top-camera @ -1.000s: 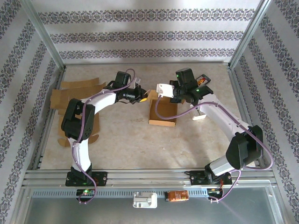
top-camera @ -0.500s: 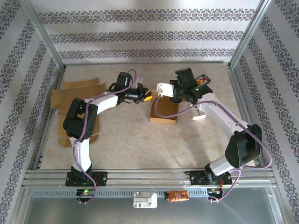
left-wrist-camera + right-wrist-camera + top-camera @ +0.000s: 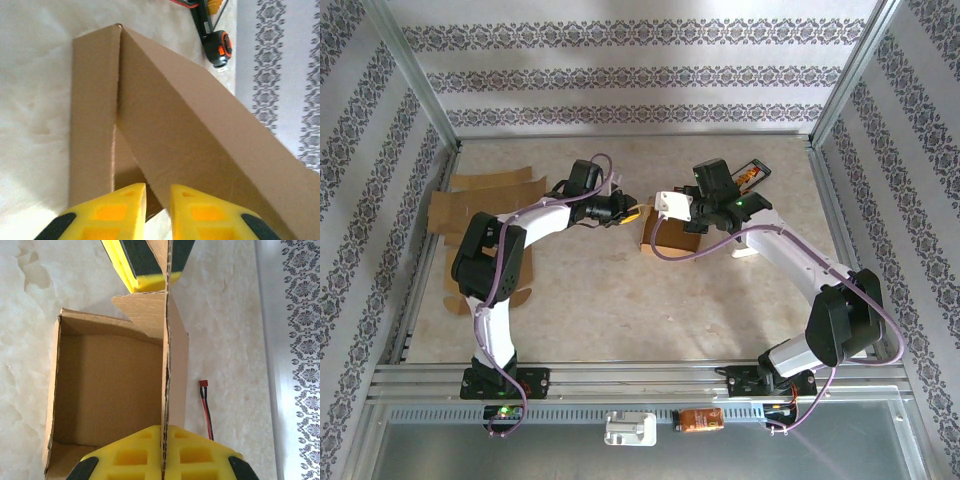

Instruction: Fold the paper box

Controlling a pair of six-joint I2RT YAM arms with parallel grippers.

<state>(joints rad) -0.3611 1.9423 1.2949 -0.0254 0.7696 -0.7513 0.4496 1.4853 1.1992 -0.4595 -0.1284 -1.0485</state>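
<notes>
Progress on paper box [image 3: 678, 242] looked partial to us: it sat near the middle of the table [image 3: 620, 300], with base and walls already up as an open tray and the hollow inside visible from the right wrist. We saw the right gripper [image 3: 162, 435] clamped on the top edge of one side wall, cardboard pinched between its yellow pads [image 3: 195, 455]. The left gripper [image 3: 157, 195] straddled the far end of that same wall, beside a small loose flap [image 3: 142, 315] leaning inward. Its jaws stood slightly apart, and we could not tell whether they gripped the cardboard or only bracketed it. From the left wrist a long panel [image 3: 200, 130] ran off at a slant, apparently not yet folded down. We judged the work left as tucking the corner flap, folding that panel inward and locking it. Spare flat cardboard blanks [image 3: 485, 200] lay well apart at the table's left
</notes>
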